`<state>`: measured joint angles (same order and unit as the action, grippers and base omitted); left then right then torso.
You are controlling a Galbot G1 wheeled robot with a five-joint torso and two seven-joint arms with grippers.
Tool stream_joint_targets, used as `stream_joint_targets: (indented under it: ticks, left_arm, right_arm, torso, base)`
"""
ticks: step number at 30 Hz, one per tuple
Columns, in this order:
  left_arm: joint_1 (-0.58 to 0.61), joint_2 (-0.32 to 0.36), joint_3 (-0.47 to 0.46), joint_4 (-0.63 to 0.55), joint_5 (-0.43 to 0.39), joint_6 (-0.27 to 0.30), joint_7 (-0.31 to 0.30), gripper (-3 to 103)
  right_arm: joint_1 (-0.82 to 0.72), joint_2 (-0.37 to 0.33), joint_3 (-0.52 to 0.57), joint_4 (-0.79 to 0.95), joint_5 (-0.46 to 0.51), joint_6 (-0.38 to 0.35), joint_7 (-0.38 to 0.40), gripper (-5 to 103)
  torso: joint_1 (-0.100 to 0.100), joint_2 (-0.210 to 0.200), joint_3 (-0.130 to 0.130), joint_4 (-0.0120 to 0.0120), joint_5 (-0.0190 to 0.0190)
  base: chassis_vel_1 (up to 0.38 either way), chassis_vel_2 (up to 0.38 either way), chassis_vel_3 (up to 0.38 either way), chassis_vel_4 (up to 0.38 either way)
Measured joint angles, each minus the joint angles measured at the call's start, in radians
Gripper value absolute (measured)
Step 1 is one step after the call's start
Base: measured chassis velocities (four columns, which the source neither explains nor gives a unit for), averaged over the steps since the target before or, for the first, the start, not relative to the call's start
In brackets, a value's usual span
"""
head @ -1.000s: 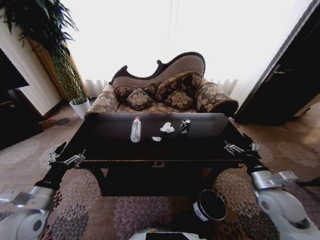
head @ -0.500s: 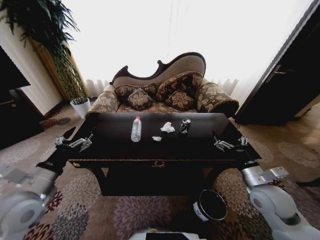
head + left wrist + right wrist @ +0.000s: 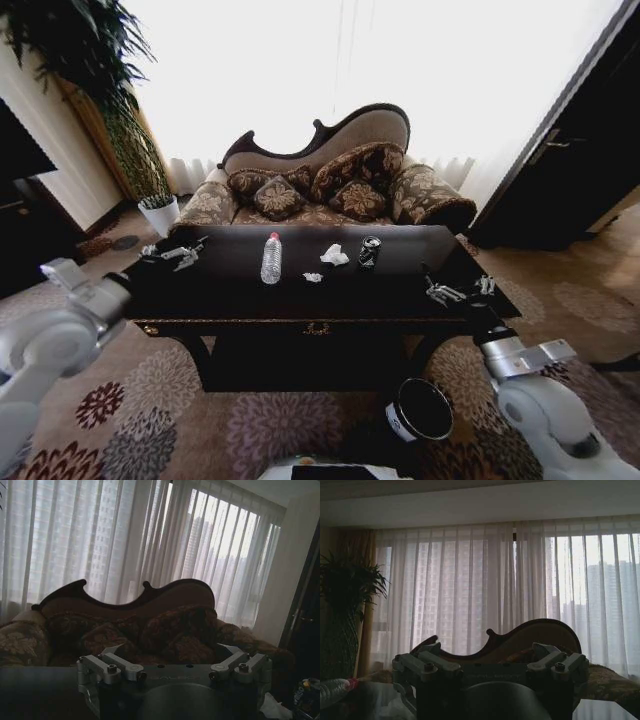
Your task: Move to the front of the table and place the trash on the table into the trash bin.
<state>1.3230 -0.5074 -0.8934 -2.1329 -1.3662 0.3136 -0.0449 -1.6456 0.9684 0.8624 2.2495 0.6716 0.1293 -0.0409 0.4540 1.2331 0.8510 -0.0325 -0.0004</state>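
The dark glossy table point(image 3: 240, 300) stands straight ahead of me. The trash lies along its far half: a clear plastic bottle point(image 3: 271, 258) with a red cap, a white paper wad point(image 3: 334, 256), a smaller wad point(image 3: 313, 277) and a dark can point(image 3: 370, 252). The black trash bin point(image 3: 421, 410) sits on the carpet below the table's front right. My left gripper point(image 3: 172, 251) hovers open over the table's left end, left of the bottle. My right gripper point(image 3: 462, 289) hovers open over the right end. The left wrist view catches the can point(image 3: 306, 692) and a wad point(image 3: 275, 707); the right wrist view catches the bottle point(image 3: 335, 690).
A patterned sofa point(image 3: 330, 195) with cushions stands right behind the table. A white plant pot point(image 3: 160, 213) with a tall plant is at the back left. Dark furniture lines the left wall and a dark door point(image 3: 570, 150) the right. Patterned carpet lies around the table.
My left arm has risen from beside the table's front left corner and swung in over its left end. The right gripper has edged up and inward over the right end.
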Motion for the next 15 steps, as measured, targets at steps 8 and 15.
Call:
stream_joint_targets:
  ticks: [8,15]
  left_arm:
    - [-0.252,0.046,0.296,0.040,-0.020,0.054,-0.103,100]
    - [-0.336,0.110,0.444,0.043,0.016,0.065,-0.071,100]
  right_arm:
    - [-0.003,0.035,-0.028,0.011,-0.047,-0.006,0.000,100]
    - [0.012,0.057,-0.063,0.006,-0.072,-0.008,0.000,100]
  torso:
    - [0.000,0.000,0.000,-0.0003,-0.0001]
    - [0.000,0.000,0.000,0.0001,0.0001]
  base:
    - [0.000,0.000,0.000,0.000]
    - [0.000,0.000,0.000,0.000]
